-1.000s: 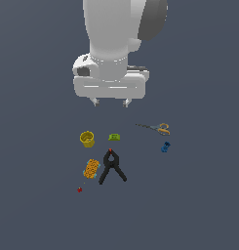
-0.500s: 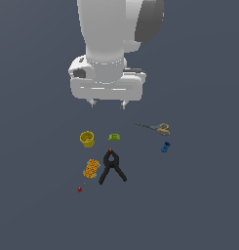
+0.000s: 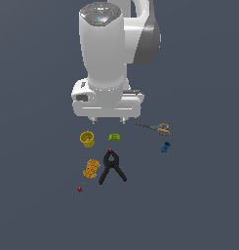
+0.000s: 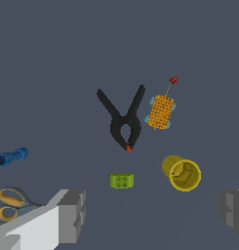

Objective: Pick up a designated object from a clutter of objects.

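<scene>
Item: ground surface (image 3: 199,210). It was flat, matte and dark slate-blue, and it ran in one even tone to every edge of the exterior view. It was the only support and backdrop on record. The wrist view showed the same surface (image 4: 48,53), equally plain and uniformly lit, filling the frame.

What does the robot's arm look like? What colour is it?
The arm is fat, round and smooth, shiny white with grey shading at a joint. On top sits a dark grey round cap. Lower down it widens into a flat white block. Its end effector has two chunky grey fingers. No cables show.
</scene>
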`<state>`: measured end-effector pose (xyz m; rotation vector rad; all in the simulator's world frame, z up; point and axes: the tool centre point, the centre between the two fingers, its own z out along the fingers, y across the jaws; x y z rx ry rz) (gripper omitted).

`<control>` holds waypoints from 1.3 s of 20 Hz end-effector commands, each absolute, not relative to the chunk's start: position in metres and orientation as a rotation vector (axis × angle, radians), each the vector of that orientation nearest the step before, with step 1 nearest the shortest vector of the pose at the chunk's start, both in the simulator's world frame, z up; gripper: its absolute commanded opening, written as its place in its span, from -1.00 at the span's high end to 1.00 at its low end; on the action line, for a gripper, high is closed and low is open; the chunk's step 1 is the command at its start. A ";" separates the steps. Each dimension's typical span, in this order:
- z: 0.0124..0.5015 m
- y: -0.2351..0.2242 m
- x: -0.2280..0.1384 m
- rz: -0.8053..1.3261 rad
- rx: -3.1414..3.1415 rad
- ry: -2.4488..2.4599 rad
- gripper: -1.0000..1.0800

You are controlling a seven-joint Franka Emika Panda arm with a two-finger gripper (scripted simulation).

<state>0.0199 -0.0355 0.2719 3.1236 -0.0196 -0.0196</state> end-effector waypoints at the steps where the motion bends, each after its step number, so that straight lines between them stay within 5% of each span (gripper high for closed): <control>1: 0.252 -0.036 0.030 -0.019 3.125 0.001 -0.92; 15: 0.118 -0.035 0.072 -0.005 3.134 0.126 -0.92; 26: 0.071 -0.035 0.078 0.000 3.137 0.165 -0.92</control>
